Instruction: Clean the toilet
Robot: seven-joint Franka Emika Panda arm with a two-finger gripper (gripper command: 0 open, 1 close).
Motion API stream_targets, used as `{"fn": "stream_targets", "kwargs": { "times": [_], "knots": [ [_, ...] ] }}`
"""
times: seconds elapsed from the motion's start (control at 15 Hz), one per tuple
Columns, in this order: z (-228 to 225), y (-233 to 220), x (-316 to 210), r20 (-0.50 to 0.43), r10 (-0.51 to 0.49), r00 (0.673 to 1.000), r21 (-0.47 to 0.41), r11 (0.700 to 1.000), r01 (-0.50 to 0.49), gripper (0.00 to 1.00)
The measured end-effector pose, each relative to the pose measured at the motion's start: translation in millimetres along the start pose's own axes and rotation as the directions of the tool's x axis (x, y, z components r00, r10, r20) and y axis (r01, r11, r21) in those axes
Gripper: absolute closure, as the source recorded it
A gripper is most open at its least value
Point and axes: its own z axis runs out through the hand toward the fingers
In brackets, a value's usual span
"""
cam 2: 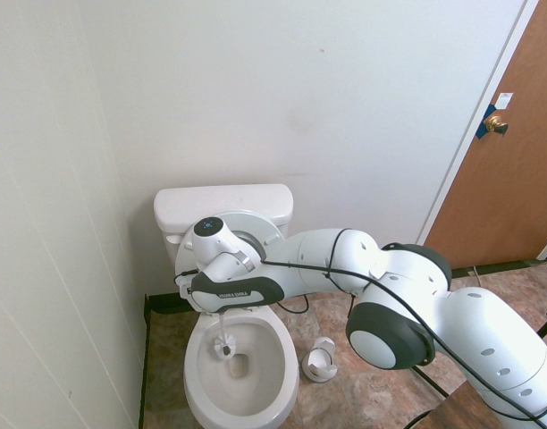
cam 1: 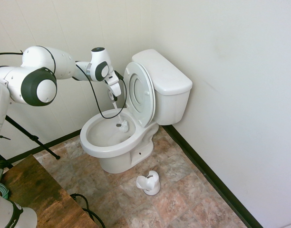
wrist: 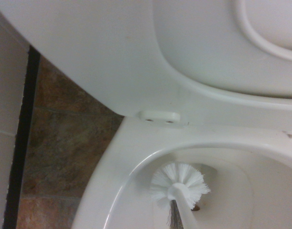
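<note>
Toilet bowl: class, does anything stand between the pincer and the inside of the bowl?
Nothing visible does. The raised seat and lid lean back by the tank, and the white brush below the pincer already reaches into the open bowl.

Brown door and white holder share the room

And here's the small white brush holder (cam 1: 149, 183), upright on the mottled, tile-patterned floor (cam 1: 176, 202)! Dark baseboard (cam 1: 207, 178) runs along the foot of the plain pale wall (cam 1: 240, 95), and it meets the grooved wall (cam 1: 22, 28) at the corner. Over to the brown door (cam 2: 506, 192), framed by white trim (cam 2: 476, 122): brass-coloured knob (cam 2: 496, 126), blue tape (cam 2: 482, 122) just beside it, white label (cam 2: 504, 101) above!
</note>
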Motion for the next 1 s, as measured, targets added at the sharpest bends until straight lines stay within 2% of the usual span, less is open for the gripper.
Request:
{"fn": "stream_targets", "kwargs": {
  "times": [0.27,0.53,0.8,1.0],
  "knots": [
    [-34.4,5.3,-7.8,-0.006,-0.019,1.000,0.042,0.999,0.019,1.00],
    [-120.1,24.7,-0.9,-0.039,-0.024,0.999,0.089,0.996,0.027,1.00],
    [-191.9,69.6,43.5,-0.054,0.081,0.995,0.126,0.989,-0.074,1.00],
    [-221.8,121.3,94.9,-0.047,0.190,0.981,0.139,0.973,-0.182,1.00]
  ]
}}
